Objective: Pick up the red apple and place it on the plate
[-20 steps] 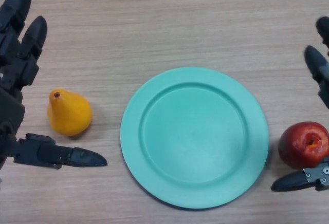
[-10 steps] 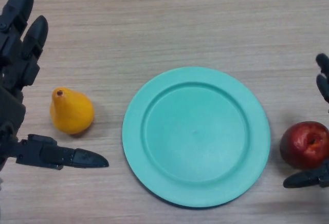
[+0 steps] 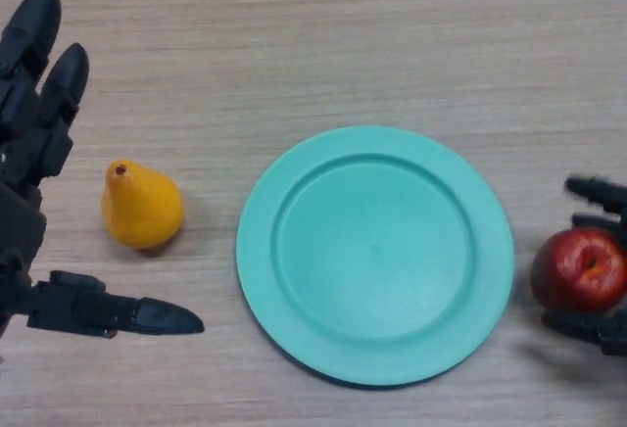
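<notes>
The red apple (image 3: 580, 268) sits on the wooden table just right of the green plate (image 3: 257, 251), not on it. My right hand (image 3: 594, 193) comes in at the right edge. Its fingers curl over the apple's far side and its thumb (image 3: 586, 327) lies against the near side, and the hand is still closing on the apple. Most of the palm is cut off by the edge of the view. My left hand (image 3: 29, 143) rests open at the far left, fingers straight and thumb stretched out to the right.
A yellow pear (image 3: 142, 209) stands on the table between my left hand's fingers and thumb, left of the plate and touching neither. The plate holds nothing.
My right hand's fingers have curled from pointing upward to reaching over the apple's far side, and the thumb has closed in on its near side. The view has shifted slightly; my left hand stays idle.
</notes>
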